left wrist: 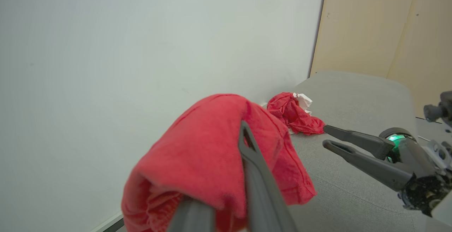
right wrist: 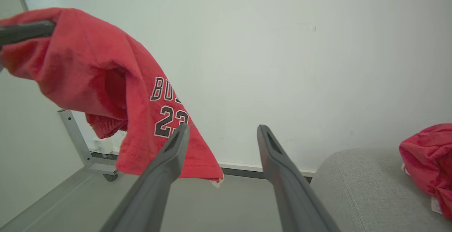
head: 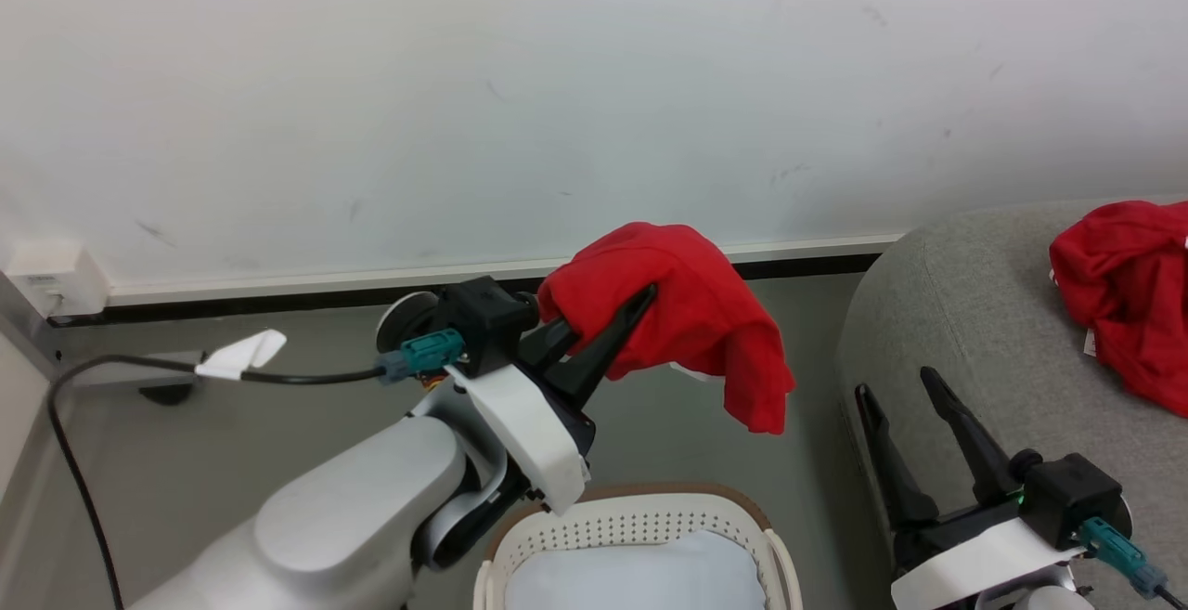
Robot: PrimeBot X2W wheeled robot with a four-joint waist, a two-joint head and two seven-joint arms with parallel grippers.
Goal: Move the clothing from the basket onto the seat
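Two dark fingers of the left gripper (head: 608,336) are pressed together on a fold of a red garment (head: 696,313). It drapes over them and hangs in the air above the floor (head: 668,443), left of the seat (head: 965,313) and beyond the far rim of the basket (head: 650,508). The right gripper (head: 896,387) stands spread wide and holds nothing, its fingers low at the seat's near left edge.

The main risk, as I judge it, is the cloth sliding off. The pinch takes only a bunched fold and much of the fabric hangs loose to the right, so a quick swing could drop it on the floor short of the seat. A second risk is the trailing hem catching on the right gripper's open fingers, which sit between the garment and the near part of the seat — a path over the seat's far side looks safer.

A second red garment (head: 1123,304) with a small white label lies crumpled on the seat at the far right. In the basket lies a pale cloth (head: 640,573); no red shows in the part visible. A black cable (head: 278,376) with a white tag runs to the left wrist, and the white wall (head: 557,81) stands close behind — little room to swing wide.
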